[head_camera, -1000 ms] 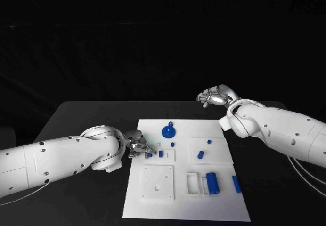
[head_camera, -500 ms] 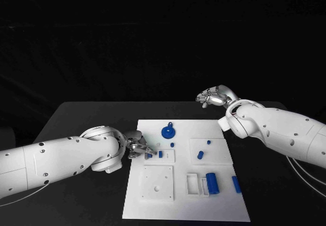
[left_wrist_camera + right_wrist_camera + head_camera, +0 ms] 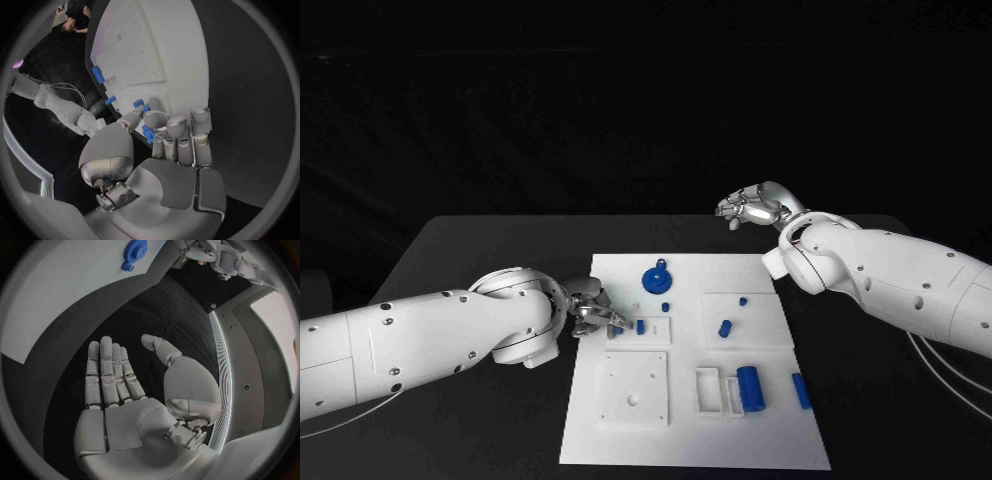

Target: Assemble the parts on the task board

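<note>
Parts [image 3: 750, 386] scattered across task board [image 3: 689, 440].

Matt white plastic task board [image 3: 689, 400] on a matt black table [image 3: 488, 250]; smooth blue plastic parts [image 3: 751, 387]. Glossy white arm shells [image 3: 416, 340]; hands [image 3: 125, 405] of satin silver metal.

Hardly anything moves in this second. The right arm [image 3: 891, 275] holds still, and the right hand [image 3: 757, 207] with it. No change shows between the frames.
</note>
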You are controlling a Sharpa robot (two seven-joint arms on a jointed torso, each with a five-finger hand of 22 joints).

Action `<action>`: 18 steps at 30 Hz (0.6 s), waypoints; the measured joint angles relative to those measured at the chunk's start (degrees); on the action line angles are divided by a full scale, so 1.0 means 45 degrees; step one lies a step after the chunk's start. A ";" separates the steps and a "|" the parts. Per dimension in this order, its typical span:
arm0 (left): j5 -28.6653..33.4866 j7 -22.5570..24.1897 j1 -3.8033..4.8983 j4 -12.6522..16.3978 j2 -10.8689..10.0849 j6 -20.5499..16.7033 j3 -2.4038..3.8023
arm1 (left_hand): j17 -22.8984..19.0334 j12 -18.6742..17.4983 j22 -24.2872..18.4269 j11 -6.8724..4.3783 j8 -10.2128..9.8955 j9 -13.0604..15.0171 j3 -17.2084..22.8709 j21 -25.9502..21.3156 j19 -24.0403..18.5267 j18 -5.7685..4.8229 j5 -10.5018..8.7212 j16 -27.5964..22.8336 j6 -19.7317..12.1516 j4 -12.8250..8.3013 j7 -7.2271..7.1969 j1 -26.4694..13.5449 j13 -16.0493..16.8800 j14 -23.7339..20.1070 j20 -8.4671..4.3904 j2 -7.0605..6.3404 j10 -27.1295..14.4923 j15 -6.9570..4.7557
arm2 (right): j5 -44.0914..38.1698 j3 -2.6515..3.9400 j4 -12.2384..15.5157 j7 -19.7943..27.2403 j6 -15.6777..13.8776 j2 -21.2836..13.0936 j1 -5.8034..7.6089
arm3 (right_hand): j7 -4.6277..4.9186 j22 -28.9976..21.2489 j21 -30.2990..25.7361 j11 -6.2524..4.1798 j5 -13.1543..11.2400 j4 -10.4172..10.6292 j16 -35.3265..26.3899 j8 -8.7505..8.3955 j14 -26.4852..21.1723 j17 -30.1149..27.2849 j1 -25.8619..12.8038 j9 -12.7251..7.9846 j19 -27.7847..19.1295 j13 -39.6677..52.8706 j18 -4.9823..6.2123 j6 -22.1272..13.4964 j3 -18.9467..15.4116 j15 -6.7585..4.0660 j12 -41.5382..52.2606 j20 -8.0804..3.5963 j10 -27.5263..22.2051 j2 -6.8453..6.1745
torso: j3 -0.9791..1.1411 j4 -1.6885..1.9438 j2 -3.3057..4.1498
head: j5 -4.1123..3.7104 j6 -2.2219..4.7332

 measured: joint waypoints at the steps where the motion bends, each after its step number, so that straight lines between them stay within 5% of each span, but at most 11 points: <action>1: 0.0000 0.0000 0.0000 0.0006 -0.0006 0.0001 0.0003 | 0.0000 0.0000 0.0000 0.0000 0.0000 -0.0001 0.0000 0.0000 0.0000 0.0001 0.0000 0.0000 -0.0009 0.0000 -0.0008 0.0000 0.0000 0.0000 0.0000 0.0000 0.0000 0.0001 | 0.0000 0.0000 0.0000 0.0000 0.0000 0.0000 -0.0003 | 0.0000 0.0000 0.0000 0.0000 0.0000 0.0000 0.0000 0.0000 0.0000 -0.0004 0.0000 0.0000 0.0000 0.0000 0.0001 0.0000 0.0000 0.0000 0.0000 0.0000 0.0000 0.0000 | 0.0000 0.0001 -0.0001 | 0.0000 0.0000; 18: 0.0004 0.0007 0.0001 -0.0003 -0.0017 -0.0001 0.0080 | -0.0003 0.0000 -0.0003 0.0000 -0.0003 -0.0006 0.0002 0.0000 0.0000 0.0001 0.0002 -0.0001 -0.0036 0.0068 -0.0035 -0.0003 -0.0013 -0.0069 0.0000 -0.0104 0.0002 -0.0024 | 0.0002 0.0000 -0.0008 0.0000 0.0004 0.0000 -0.0015 | 0.0046 -0.0002 0.0000 0.0000 0.0000 0.0000 0.0000 0.0000 0.0001 -0.0004 0.0000 0.0002 -0.0037 -0.0013 0.0001 -0.0047 0.0000 -0.0001 0.0051 0.0036 0.0000 0.0000 | -0.0006 0.0001 0.0000 | -0.0002 0.0001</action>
